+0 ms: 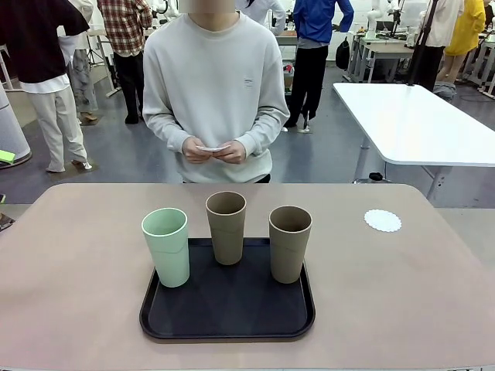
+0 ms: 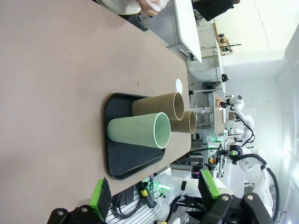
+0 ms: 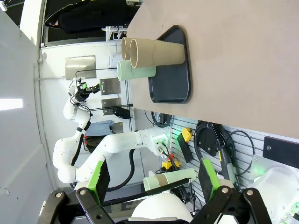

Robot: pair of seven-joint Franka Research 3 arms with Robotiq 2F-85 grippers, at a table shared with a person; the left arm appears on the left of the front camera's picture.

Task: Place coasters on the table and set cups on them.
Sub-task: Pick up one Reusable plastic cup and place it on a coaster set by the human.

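Observation:
Three cups stand upright on a black tray: a mint green cup at the left, a brown cup at the back middle and a brown cup at the right. One white lacy coaster lies on the beige table at the far right, with nothing on it. The person at the far side holds thin white coasters in both hands. My left gripper is open, well short of the mint cup. My right gripper is open too, back from the table edge and far from the cups.
A glossy white table stands behind at the right, and other people stand in the background. The beige table has bare room to the left and right of the tray, and in front of the person.

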